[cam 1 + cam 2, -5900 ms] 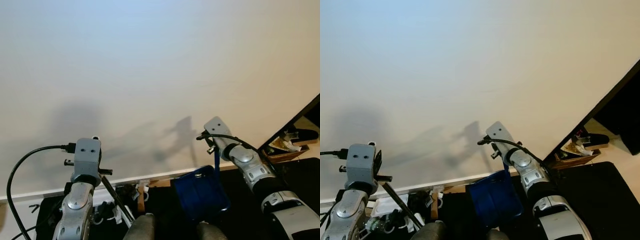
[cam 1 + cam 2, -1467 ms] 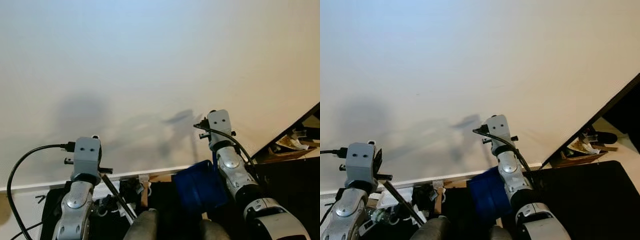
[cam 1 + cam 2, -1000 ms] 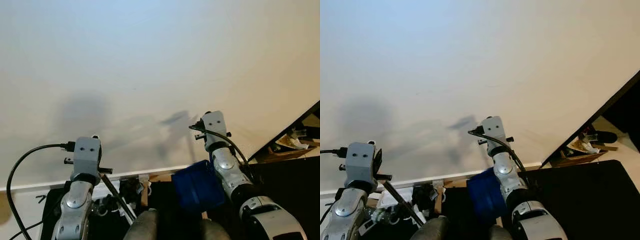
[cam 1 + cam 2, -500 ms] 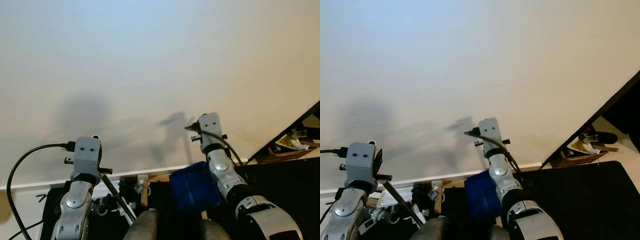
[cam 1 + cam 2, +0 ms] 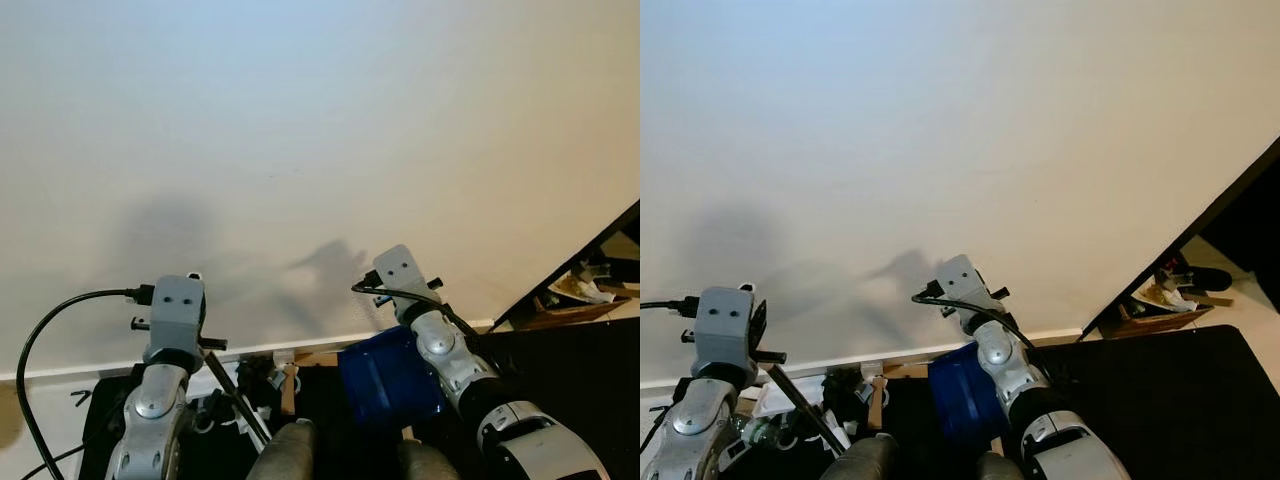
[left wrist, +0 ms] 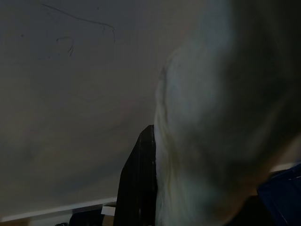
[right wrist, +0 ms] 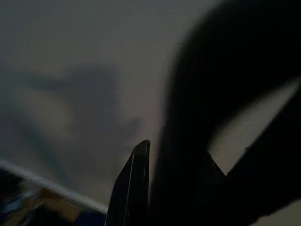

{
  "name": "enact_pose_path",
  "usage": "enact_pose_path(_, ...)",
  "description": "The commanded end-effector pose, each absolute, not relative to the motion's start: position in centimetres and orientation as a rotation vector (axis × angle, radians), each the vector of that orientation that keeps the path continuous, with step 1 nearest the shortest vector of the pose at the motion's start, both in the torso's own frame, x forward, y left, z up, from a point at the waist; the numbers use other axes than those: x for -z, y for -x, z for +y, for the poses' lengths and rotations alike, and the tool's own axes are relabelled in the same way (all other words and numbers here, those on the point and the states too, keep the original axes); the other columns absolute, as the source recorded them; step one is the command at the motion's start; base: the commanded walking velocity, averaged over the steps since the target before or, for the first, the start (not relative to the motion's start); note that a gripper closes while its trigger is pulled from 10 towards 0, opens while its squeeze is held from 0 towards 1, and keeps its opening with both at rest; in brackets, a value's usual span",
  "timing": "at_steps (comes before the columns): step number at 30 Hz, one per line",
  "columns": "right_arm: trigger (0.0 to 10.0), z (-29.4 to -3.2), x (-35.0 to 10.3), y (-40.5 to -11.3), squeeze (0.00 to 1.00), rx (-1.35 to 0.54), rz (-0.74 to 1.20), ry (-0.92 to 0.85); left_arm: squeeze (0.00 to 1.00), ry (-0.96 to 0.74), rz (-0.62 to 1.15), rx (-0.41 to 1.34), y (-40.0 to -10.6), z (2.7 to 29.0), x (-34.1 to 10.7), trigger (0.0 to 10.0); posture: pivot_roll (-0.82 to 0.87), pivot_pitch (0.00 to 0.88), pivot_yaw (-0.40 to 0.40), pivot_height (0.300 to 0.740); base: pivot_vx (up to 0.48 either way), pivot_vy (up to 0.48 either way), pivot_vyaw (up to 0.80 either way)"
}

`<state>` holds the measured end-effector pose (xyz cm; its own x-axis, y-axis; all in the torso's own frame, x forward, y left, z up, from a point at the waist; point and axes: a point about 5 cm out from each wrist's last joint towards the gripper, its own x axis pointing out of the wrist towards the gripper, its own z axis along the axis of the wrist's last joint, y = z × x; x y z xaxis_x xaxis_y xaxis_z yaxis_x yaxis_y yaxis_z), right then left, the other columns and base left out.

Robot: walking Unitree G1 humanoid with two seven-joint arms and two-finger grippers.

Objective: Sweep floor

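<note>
You are looking at a pale wall [image 5: 320,120] from the head views, with both silver arms raised before it. The left arm [image 5: 172,330] is standing upright beside a thin dark stick [image 5: 235,405], which is slanting down from the wrist toward the clutter [image 5: 255,385] lying along the white baseboard [image 5: 60,372]. The right arm [image 5: 985,345] is leaning inward, with the blue dustpan [image 5: 385,375] sitting just below its wrist, over the black floor [image 5: 1160,390].

The right eye view is giving you more of the far right corner: a wooden box [image 5: 1150,312] holding crumpled paper, with a dark shoe-like shape [image 5: 1195,275] just behind it.

The left wrist view is showing the left gripper [image 6: 143,179] close against a pale, blurred mass — what that mass is, you cannot tell, nor how far the gripper is open. A corner of the blue dustpan is showing at that frame's edge. Faint scribbled marks [image 6: 70,44] are running across the wall there, too dim to read.

The right wrist view is showing the right gripper [image 7: 136,183] beside a dark blurred shape; its opening and hold cannot be judged. What the dustpan is holding is hidden.
</note>
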<state>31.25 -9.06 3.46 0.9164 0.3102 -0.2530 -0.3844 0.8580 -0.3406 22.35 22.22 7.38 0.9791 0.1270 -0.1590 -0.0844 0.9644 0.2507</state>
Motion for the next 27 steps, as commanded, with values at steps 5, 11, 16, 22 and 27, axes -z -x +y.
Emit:
enact_pose_path(5, 10.0, -8.9, 0.6, -27.7, 0.00, -0.526, 0.500, 0.274, 0.00, -0.224, 0.179, -0.111, -22.0, 21.7, -6.9, 10.0, 0.22, 0.129, -0.057, 0.740, 0.000, 0.000, 0.00)
enact_pose_path(11, 10.0, -8.6, 0.3, -26.8, 0.00, -0.611, 0.598, 0.148, 0.00, -0.220, 0.181, -0.115, -21.9, 21.6, -6.8, 10.0, 0.21, 0.132, -0.060, 0.740, 0.000, 0.000, 0.00)
enact_pose_path(16, 10.0, -10.6, 0.5, -28.1, 0.00, -0.388, 0.646, 0.037, 0.00, -0.282, 0.173, -0.093, -22.0, 22.3, -7.3, 10.0, 0.22, 0.132, -0.051, 0.740, 0.000, 0.000, 0.00)
enact_pose_path(22, 10.0, -12.0, 0.3, -28.5, 0.00, -0.231, 0.614, 0.011, 0.00, -0.350, 0.141, -0.045, -22.0, 24.0, -9.1, 10.0, 0.23, 0.132, -0.033, 0.740, 0.000, 0.000, 0.00)
enact_pose_path(27, 10.0, -11.2, -0.2, -28.5, 0.00, -0.302, 0.524, 0.032, 0.00, -0.403, 0.130, -0.046, -21.9, 26.3, -10.4, 10.0, 0.23, 0.134, -0.013, 0.740, 0.000, 0.000, 0.00)
